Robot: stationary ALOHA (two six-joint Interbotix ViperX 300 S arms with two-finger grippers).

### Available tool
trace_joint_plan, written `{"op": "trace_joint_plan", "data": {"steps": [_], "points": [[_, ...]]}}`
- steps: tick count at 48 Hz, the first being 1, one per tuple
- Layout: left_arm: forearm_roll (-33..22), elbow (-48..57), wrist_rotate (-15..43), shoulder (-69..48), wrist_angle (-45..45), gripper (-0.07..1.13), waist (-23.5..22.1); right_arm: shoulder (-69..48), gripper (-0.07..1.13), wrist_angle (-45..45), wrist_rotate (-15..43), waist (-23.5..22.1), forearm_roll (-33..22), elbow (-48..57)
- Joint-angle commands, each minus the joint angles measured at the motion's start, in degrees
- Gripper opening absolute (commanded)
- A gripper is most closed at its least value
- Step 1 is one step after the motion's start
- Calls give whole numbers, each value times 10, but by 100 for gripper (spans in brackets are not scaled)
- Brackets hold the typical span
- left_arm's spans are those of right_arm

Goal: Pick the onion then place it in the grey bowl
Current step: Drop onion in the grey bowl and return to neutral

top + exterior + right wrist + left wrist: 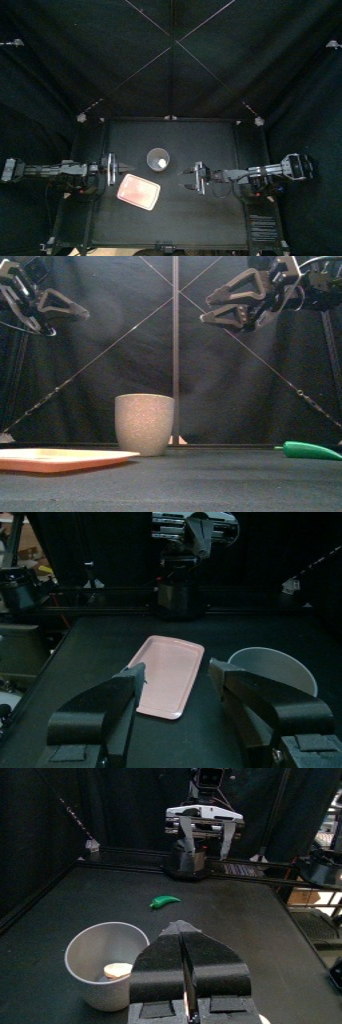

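Two arms flank the tall grey speckled cup [158, 157] in the top view, with the left gripper [107, 171] and right gripper [194, 178] on either side of it. A flat pink tray [138, 191] lies just in front of the cup.

Front view: both grippers hang high above the cup. A curved green toy [310, 450] lies well off on its right-arm side.

Left wrist view: the jaws are pressed together and empty. A small pale onion toy [120, 971] rests inside the cup, so placement is judged complete.

Right wrist view: the jaws are spread and carry nothing.
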Motion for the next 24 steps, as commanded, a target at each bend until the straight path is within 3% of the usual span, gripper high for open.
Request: {"op": "trace_joint_plan", "data": {"steps": [1,24], "points": [[2,-10,1,1,-5,-2,1,-14,90,-5,0,1,-5,-5],[2,-10,2,2,-5,-2,1,-14,90,-5,0,0,-53,-6]]}}
